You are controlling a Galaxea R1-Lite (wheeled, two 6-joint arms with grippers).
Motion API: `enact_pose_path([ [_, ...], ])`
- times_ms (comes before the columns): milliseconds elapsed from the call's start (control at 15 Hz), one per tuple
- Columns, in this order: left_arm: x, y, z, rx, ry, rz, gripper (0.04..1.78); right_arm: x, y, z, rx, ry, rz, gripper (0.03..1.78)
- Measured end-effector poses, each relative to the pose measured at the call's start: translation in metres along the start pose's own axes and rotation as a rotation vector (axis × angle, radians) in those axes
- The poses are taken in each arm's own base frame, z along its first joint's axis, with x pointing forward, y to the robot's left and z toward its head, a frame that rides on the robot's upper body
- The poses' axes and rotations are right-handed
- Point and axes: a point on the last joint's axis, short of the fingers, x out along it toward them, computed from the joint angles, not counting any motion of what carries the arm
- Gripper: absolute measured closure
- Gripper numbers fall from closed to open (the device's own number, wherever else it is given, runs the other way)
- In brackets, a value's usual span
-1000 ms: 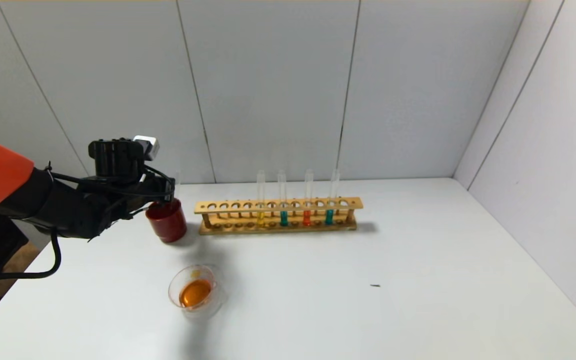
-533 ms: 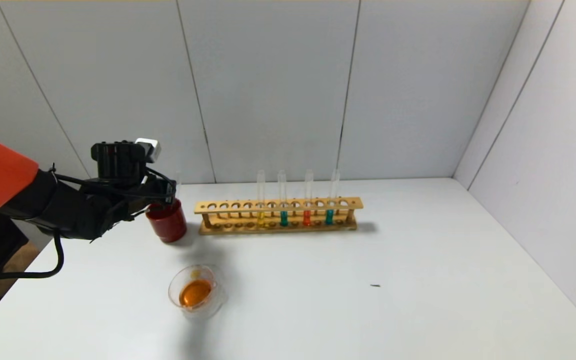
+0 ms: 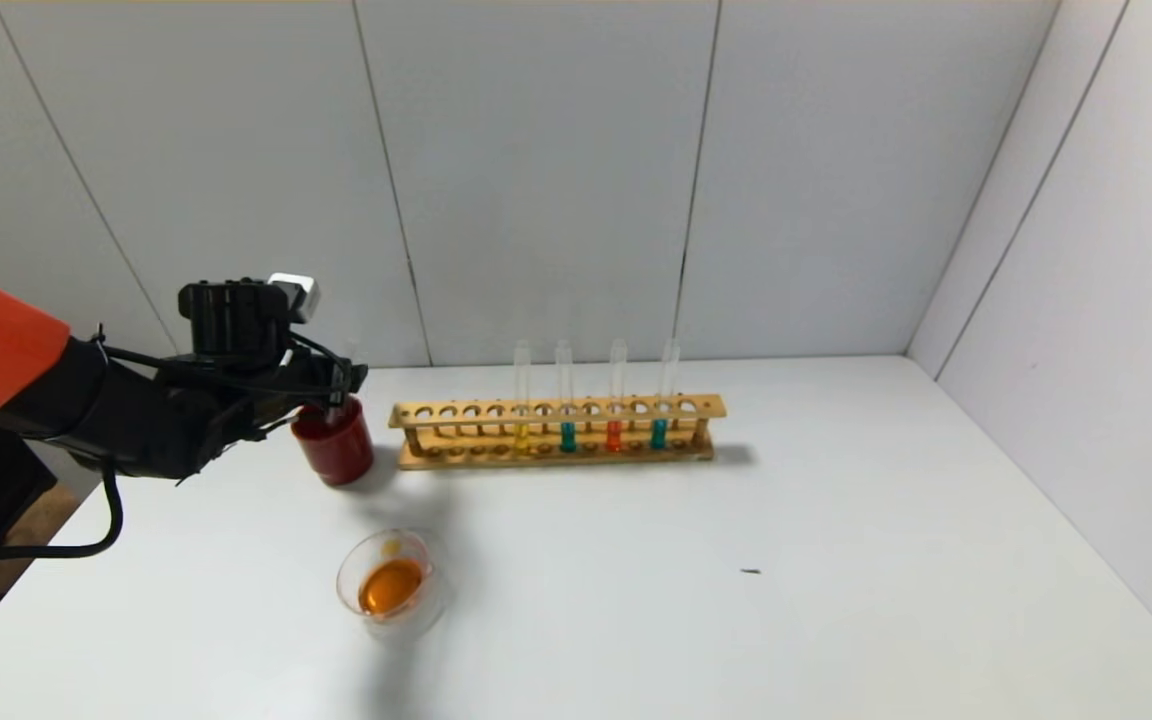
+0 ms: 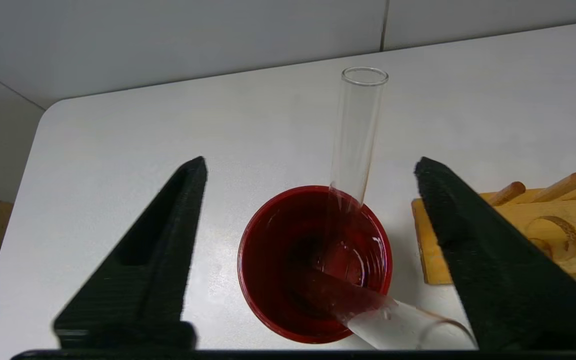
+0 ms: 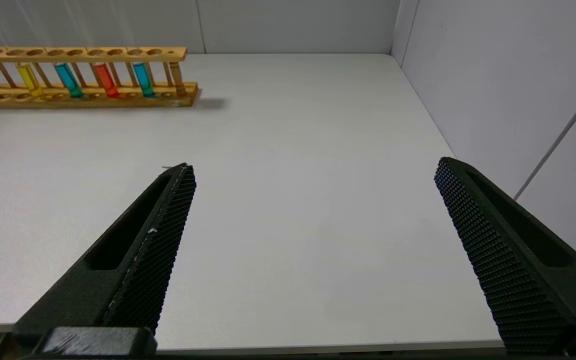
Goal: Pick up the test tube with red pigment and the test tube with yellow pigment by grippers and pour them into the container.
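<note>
My left gripper (image 3: 344, 385) (image 4: 310, 162) hangs open and empty just above the dark red cup (image 3: 334, 442) (image 4: 313, 265). Two empty clear tubes stand in that cup, one near upright (image 4: 358, 130) and one leaning (image 4: 393, 325). The test tube with yellow pigment (image 3: 521, 432) (image 5: 29, 79) and the test tube with red pigment (image 3: 614, 435) (image 5: 105, 80) stand in the wooden rack (image 3: 556, 412). The clear container (image 3: 391, 585) sits in front of the cup and holds orange liquid. My right gripper (image 5: 315, 165) is open and empty over the table's near right edge.
Two teal tubes (image 3: 568, 436) (image 3: 658, 433) also stand in the rack. A small dark speck (image 3: 751, 571) lies on the white table. Grey walls close the back and right sides. The rack's end (image 4: 433, 240) is close beside the cup.
My left gripper has stayed over the red cup, dipping a little and rising again. One fingertip now reaches further right, over where the clear tube showed before.
</note>
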Motion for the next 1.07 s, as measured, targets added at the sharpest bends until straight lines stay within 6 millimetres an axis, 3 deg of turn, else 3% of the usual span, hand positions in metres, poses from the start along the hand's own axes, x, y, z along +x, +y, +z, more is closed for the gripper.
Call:
enact_pose_path([
  [200, -0.009, 0.002, 0.01, -0.002, -0.028, 0.005, 0.09, 0.0, 0.0, 0.0, 0.0, 0.0, 0.0, 0.06],
  [400, -0.028, 0.007, 0.031, -0.002, -0.076, 0.012, 0.07, 0.0, 0.0, 0.0, 0.0, 0.0, 0.0, 0.06],
  [600, -0.062, 0.014, 0.06, -0.007, -0.125, 0.014, 0.07, 0.0, 0.0, 0.0, 0.0, 0.0, 0.0, 0.06],
  [867, -0.138, 0.026, 0.097, -0.019, -0.208, 0.02, 0.07, 0.0, 0.0, 0.0, 0.0, 0.0, 0.0, 0.06],
  [1067, -0.211, 0.037, 0.098, -0.027, -0.224, 0.052, 0.07, 0.0, 0.0, 0.0, 0.0, 0.0, 0.0, 0.06],
])
